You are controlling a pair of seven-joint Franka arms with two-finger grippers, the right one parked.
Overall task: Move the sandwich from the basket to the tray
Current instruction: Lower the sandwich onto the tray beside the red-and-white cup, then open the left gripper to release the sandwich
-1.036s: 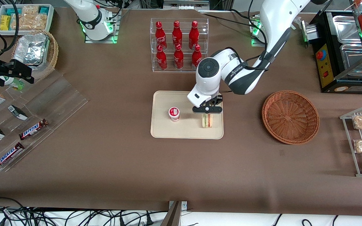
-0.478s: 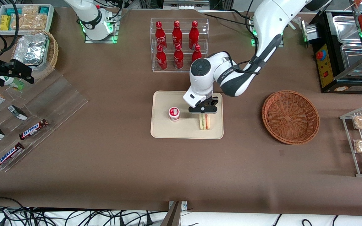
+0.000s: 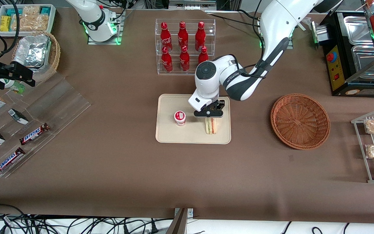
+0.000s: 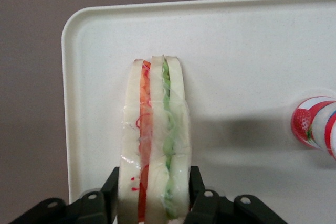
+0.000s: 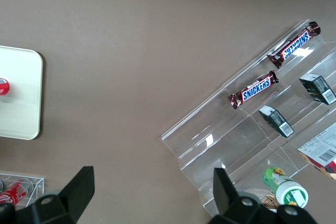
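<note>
The brown-covered table [image 3: 187, 175] is carrying the tray [image 3: 167, 135] near its centre, with the basket [image 3: 300, 121] sitting at three o'clock from it and a clear bottle rack [image 3: 185, 47] standing at twelve o'clock. A clear stepped display stand [image 3: 44, 107] is lying at nine o'clock, a tan basket [image 3: 55, 55] and a white bin [image 3: 52, 13] at ten o'clock. The gripper [image 3: 210, 119] is hovering over the tray, releasing the sandwich [image 3: 210, 126], which is resting on it.

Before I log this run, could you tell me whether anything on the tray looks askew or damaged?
Nothing stands out. The sandwich stands on edge on the tray, wrap intact, between the gripper jaws, beside an upright strawberry yogurt cup.
</note>
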